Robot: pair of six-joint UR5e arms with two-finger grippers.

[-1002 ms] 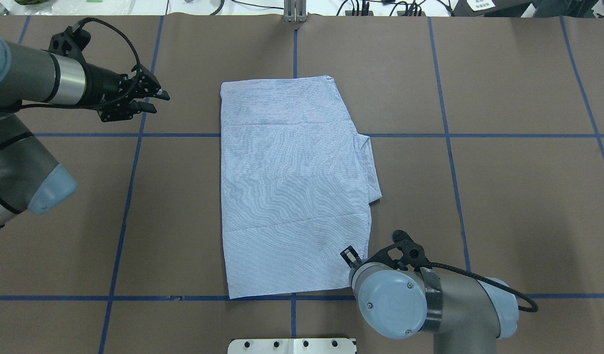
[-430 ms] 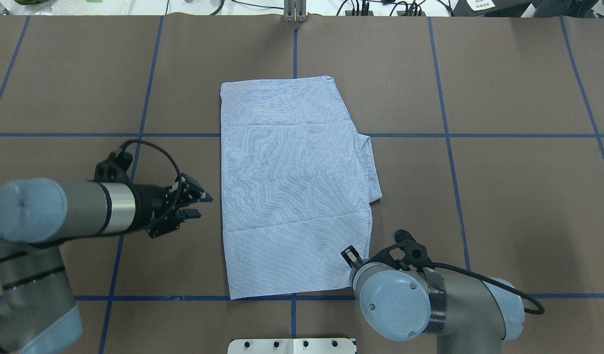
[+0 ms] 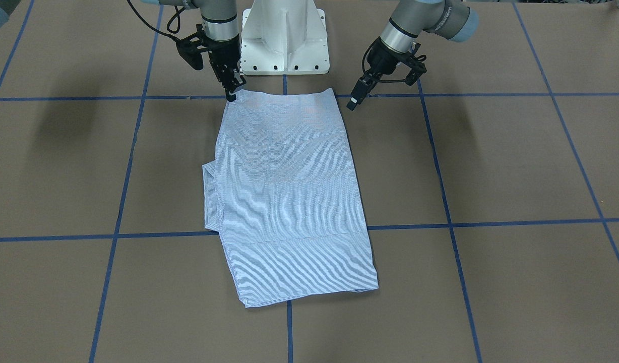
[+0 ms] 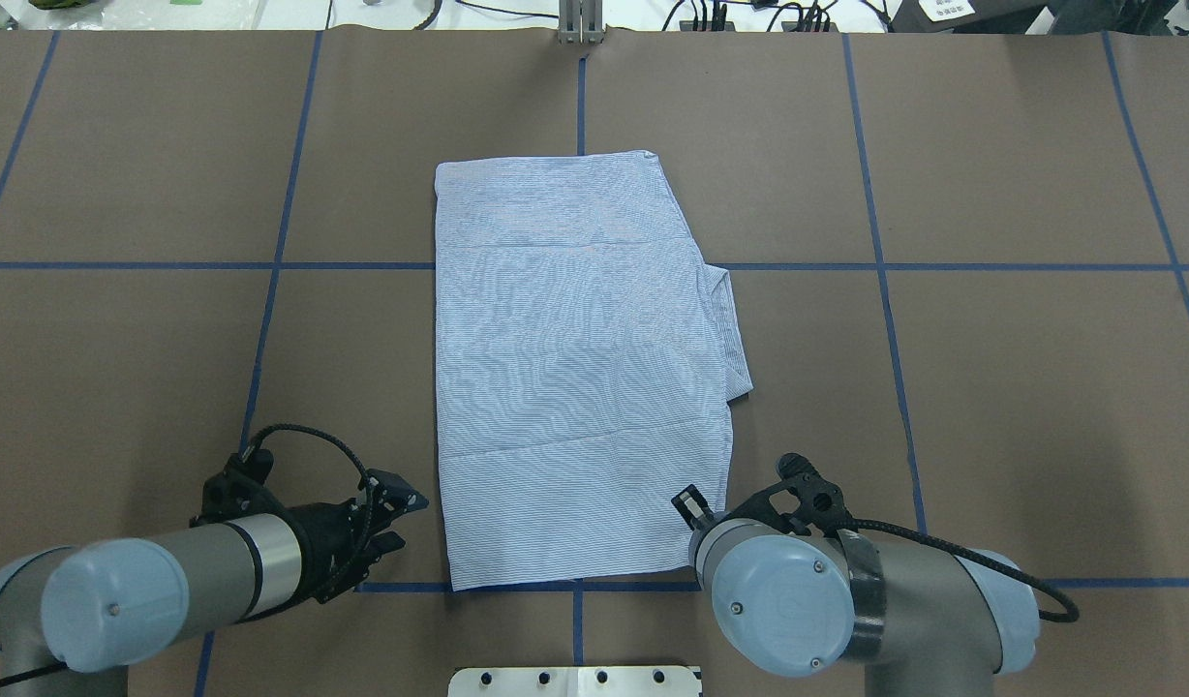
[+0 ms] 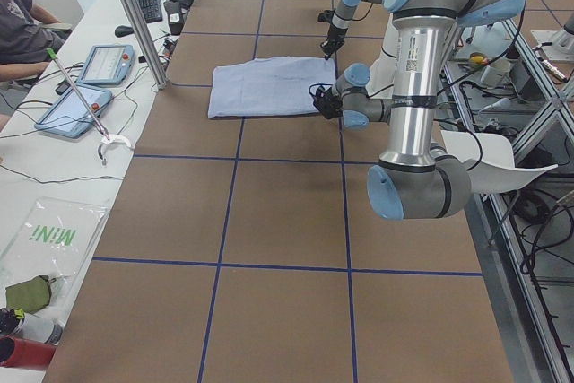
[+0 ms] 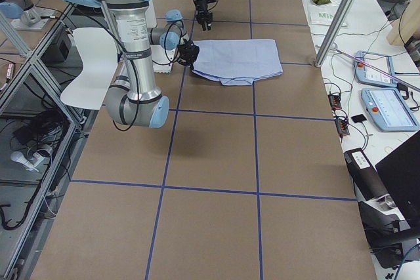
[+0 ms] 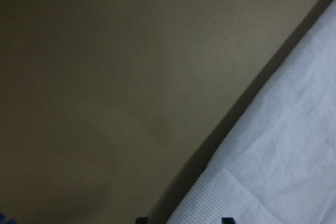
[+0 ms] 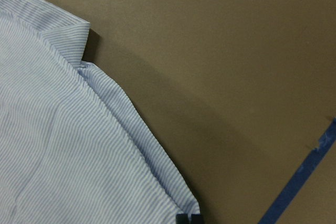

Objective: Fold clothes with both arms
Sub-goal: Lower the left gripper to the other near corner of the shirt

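Watching the overhead feed, I saw the folded light blue, white-striped shirt (image 4: pixel 580 368) lying flat mid-way across the brown paper-covered counter (image 4: pixel 991 387). The black two-finger right end effector (image 3: pixel 232 95) was pinched on its 5 o'clock corner. The left end effector (image 4: pixel 409 523), fingers apart, hovered just beside the 7 o'clock corner.

The table (image 3: pixel 516 166) is lit evenly from above, soft shadows being thrown across it. The left wrist view is rendered dim and blurred, the shirt (image 7: pixel 283 145) out of focus; moiré is seen on its stripes overhead.
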